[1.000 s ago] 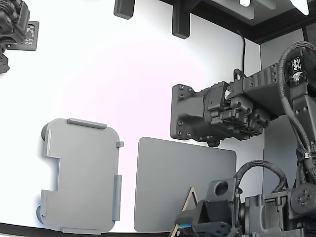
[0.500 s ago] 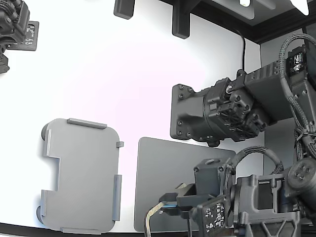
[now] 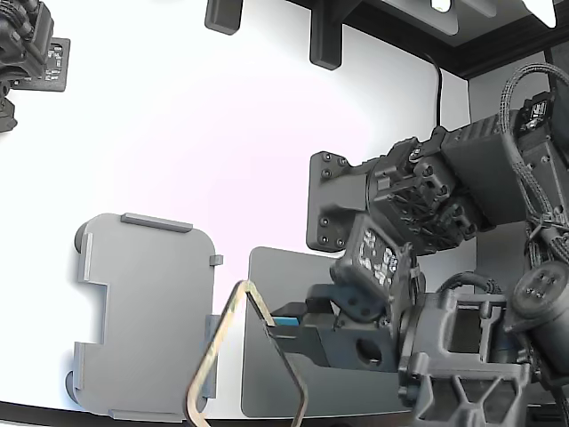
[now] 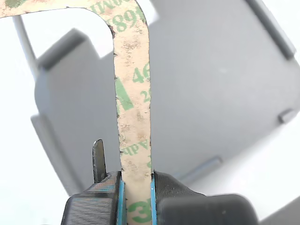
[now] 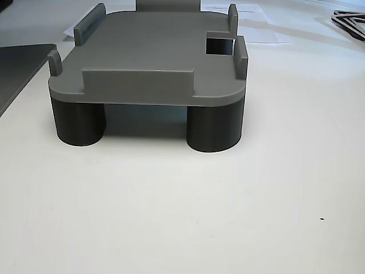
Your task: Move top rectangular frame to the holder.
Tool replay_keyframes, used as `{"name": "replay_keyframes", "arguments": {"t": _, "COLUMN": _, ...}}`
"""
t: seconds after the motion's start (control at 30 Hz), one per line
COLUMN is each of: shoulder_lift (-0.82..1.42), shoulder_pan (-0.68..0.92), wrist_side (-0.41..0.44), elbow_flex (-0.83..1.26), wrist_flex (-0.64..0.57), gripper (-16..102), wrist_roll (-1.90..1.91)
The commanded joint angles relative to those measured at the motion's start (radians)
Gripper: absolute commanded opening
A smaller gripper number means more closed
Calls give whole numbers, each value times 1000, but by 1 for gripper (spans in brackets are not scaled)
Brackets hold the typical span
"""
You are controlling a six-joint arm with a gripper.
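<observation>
With the black pincer (image 3: 283,322) pinching one rail of the thin tan speckled rectangular frame (image 3: 240,356), aloft at the exterior view's lower middle, level it, then lower squarely inside the light grey tabbed holder tray (image 3: 147,311) at lower left.

The holder (image 3: 147,316) lies near the table's (image 3: 222,133) front edge at the exterior view's left, its flat top bare; raised edge tabs (image 3: 156,222) line its rim. The frame (image 3: 233,356), pinched in the gripper (image 3: 284,322), hangs tilted over the gap between the holder and the dark mat (image 3: 329,307). A second arm (image 3: 400,205) hangs above the mat's far edge. The table's far half is open, with dark posts (image 3: 325,36) at its far edge
</observation>
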Motion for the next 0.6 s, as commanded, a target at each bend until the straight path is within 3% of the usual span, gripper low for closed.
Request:
{"name": "replay_keyframes", "arguments": {"t": 0.0, "shoulder_lift": 3, "shoulder_pan": -61, "wrist_side": -8, "elbow_flex": -29, "wrist_flex": 9, "gripper": -13, "wrist_roll": 282}}
{"name": "replay_keyframes", "arguments": {"t": 0.17, "shoulder_lift": -54, "shoulder_pan": -144, "wrist_side": -23, "elbow_flex": -51, "wrist_flex": 9, "gripper": -13, "wrist_roll": 387}}
{"name": "replay_keyframes", "arguments": {"t": 0.57, "shoulder_lift": -204, "shoulder_pan": -252, "wrist_side": -264, "elbow_flex": -106, "wrist_flex": 9, "gripper": -13, "wrist_roll": 690}}
